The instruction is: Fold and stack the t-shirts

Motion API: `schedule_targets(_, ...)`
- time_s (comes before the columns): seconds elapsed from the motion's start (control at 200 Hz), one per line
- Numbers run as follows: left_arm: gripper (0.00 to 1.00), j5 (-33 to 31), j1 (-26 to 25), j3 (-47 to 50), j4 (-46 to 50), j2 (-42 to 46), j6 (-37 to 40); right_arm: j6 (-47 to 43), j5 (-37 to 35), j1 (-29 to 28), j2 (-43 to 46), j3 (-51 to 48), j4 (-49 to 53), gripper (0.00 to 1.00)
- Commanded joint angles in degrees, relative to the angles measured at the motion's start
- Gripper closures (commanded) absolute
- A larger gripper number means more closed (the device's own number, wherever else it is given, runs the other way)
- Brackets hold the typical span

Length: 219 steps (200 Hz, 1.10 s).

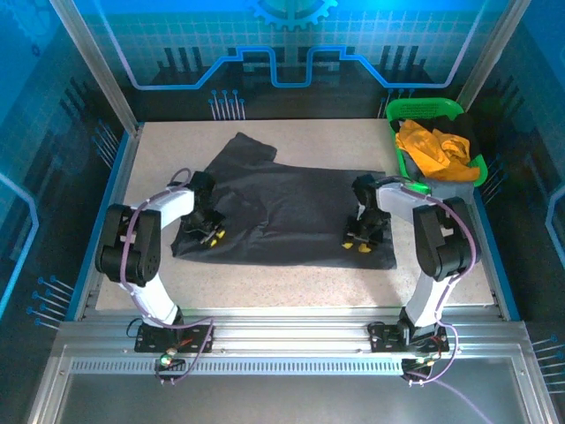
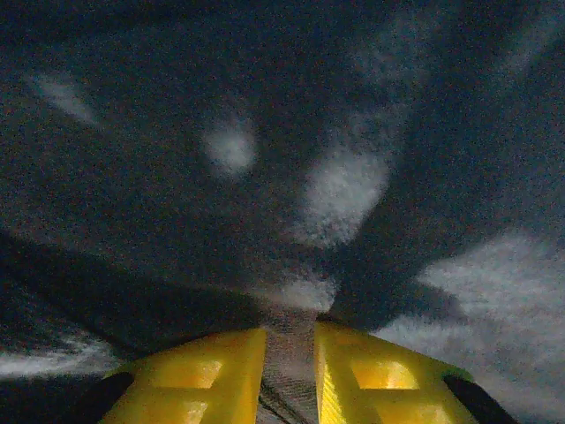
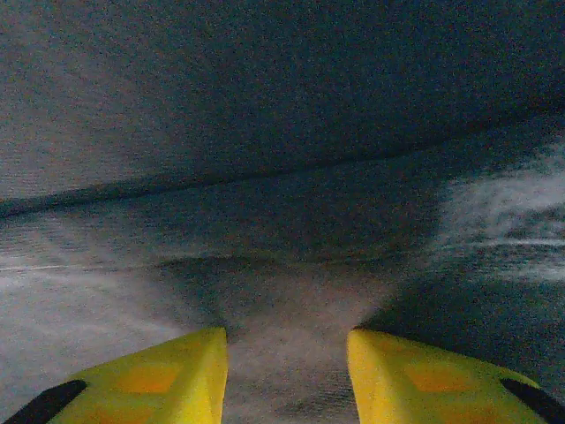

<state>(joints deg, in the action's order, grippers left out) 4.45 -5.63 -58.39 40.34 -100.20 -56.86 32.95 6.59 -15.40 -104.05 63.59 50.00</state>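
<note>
A large black t-shirt [image 1: 291, 208] lies spread across the middle of the table, with one sleeve pointing toward the back left. My left gripper [image 1: 210, 231] is pressed down on its near left part. In the left wrist view the yellow fingers [image 2: 221, 371] stand close together, and the left gripper [image 2: 290, 331] is partly open on the black cloth [image 2: 265, 132]. My right gripper [image 1: 357, 243] rests on the shirt's near right part. Its fingers [image 3: 177, 371] stand well apart, and the right gripper [image 3: 287, 334] is open over bunched dark cloth [image 3: 265, 106]. An orange-yellow t-shirt [image 1: 430, 148] lies in the basket.
The green plastic basket [image 1: 424, 108] stands at the back right corner, with grey cloth [image 1: 448, 188] at its near end. Metal frame posts and blue walls close in the table on the left, right and back. Bare tabletop [image 1: 265, 278] shows in front of the shirt.
</note>
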Motion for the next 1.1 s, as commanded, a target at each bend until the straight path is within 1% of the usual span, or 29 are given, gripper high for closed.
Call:
schedule_targets(0.0,0.77,-1.9,3.6,5.7,0.4,-0.4,-6.3,-0.2,-2.1,-3.4,-4.9,2.8,3.1,0.58)
schedule_targets(0.05,0.78,-3.3,6.0,8.5,0.3,2.6,-7.2,-0.3,-2.3,-5.4,-5.8,4.1,4.1,0.58)
schedule_targets(0.12,0.78,-3.6,10.5,11.4,0.7,5.6,-6.5,0.1,-1.5,-8.4,-6.5,5.2,4.9,0.57)
schedule_targets(0.255,0.77,-4.1,17.5,11.8,3.6,7.1,-1.7,1.9,1.3,-13.8,-8.9,6.7,6.2,0.57)
schedule_targets(0.375,0.77,-5.1,23.1,13.6,4.4,9.7,0.2,3.7,3.5,-17.8,-10.7,7.9,6.5,0.56)
schedule_targets(0.47,0.77,-6.2,26.5,14.0,4.6,11.0,1.8,5.5,6.6,-20.1,-11.7,8.3,6.0,0.56)
schedule_targets(0.54,0.77,-6.5,27.5,13.8,5.3,10.9,2.4,6.5,7.4,-21.4,-11.6,8.7,5.4,0.56)
schedule_targets(0.62,0.76,-7.5,27.6,13.8,6.7,11.8,2.0,6.7,6.5,-21.5,-10.5,9.3,4.6,0.54)
schedule_targets(0.69,0.75,-8.5,27.5,14.5,6.9,14.6,0.3,6.3,6.1,-20.5,-9.5,10.3,4.5,0.53)
schedule_targets(0.765,0.67,-9.4,26.6,14.2,6.6,18.8,-1.8,5.9,4.9,-18.6,-7.0,11.5,4.6,0.50)
schedule_targets(0.835,0.60,-11.6,22.9,8.8,8.0,18.9,-1.6,5.2,2.9,-15.8,-3.1,12.2,3.5,0.48)
schedule_targets(0.905,0.57,-12.6,17.9,2.9,6.4,16.6,-2.4,4.2,0.2,-11.9,-0.3,13.6,2.7,0.48)
schedule_targets(0.95,0.56,-11.9,14.8,-1.1,2.8,14.0,-2.6,3.5,-1.7,-8.9,0.1,15.3,2.6,0.48)
schedule_targets(0.975,0.55,-11.2,13.3,-3.4,1.5,11.2,-2.4,3.2,-2.9,-7.6,-0.1,16.6,2.8,0.49)
schedule_targets(1.025,0.54,-10.0,10.9,-11.0,1.2,5.3,-1.1,2.8,-5.8,-4.7,-1.5,19.4,2.6,0.49)
schedule_targets(1.09,0.52,-6.1,9.7,-22.0,1.3,-3.6,2.9,2.5,-10.5,-1.9,-4.8,24.2,2.6,0.49)
